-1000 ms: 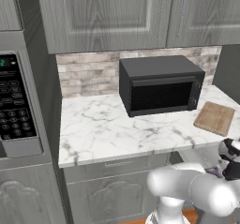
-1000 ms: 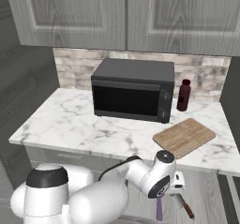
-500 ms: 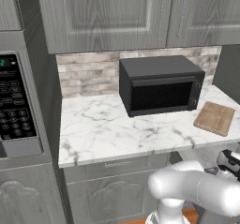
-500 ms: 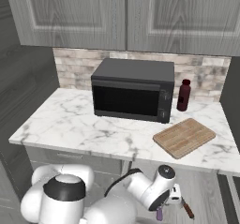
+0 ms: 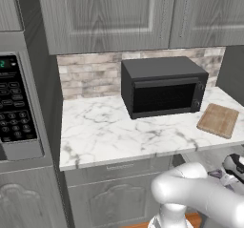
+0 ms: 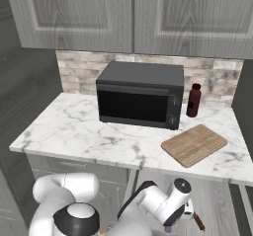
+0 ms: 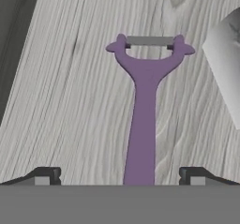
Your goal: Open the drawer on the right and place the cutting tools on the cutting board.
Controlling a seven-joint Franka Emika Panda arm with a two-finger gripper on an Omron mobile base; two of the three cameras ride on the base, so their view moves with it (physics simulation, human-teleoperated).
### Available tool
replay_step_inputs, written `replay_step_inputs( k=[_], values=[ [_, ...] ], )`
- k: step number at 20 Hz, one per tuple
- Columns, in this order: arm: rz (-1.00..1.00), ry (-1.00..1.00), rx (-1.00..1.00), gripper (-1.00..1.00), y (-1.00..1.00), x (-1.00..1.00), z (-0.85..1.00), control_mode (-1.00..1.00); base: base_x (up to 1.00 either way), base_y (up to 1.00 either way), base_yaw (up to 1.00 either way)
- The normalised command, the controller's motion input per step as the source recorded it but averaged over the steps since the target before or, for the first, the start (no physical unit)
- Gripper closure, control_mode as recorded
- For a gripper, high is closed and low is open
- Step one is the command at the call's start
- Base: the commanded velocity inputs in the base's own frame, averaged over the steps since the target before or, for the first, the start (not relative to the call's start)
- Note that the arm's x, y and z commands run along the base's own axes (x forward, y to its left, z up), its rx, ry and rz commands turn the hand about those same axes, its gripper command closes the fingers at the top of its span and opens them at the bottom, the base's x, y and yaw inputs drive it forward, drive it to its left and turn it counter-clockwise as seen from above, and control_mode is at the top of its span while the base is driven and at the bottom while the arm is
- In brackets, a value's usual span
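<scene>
A purple T-shaped tool [image 7: 145, 101] lies flat in the open drawer [image 7: 70, 101], below the counter's right end. The gripper [image 7: 120, 176] hangs over it, jaws wide apart, 1 on each side of the handle. It looks light, stiff and smooth; grip mid-handle. The knife [image 6: 197, 222] is mostly hidden. The cutting board [image 6: 194, 144] sits on the counter.

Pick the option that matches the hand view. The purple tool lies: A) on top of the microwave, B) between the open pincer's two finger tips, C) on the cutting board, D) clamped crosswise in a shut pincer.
B: the purple tool lies on grey wood grain, its handle running down between the spread fingertips of the open pincer.
</scene>
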Motion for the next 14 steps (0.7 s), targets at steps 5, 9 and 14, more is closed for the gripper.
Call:
replay_step_inputs(
  k=[5,9,14],
  values=[
    [0.0,0.0,0.0,-1.0,0.0,0.03,0.0,-1.0,0.0,0.0,0.0],
    [0.0,0.0,0.0,-1.0,0.0,0.1,-0.06,-1.0,0.0,0.0,0.0],
    [0.0,0.0,-0.06,-1.0,-0.01,0.15,-0.26,-1.0,0.0,0.0,0.0]
  ],
)
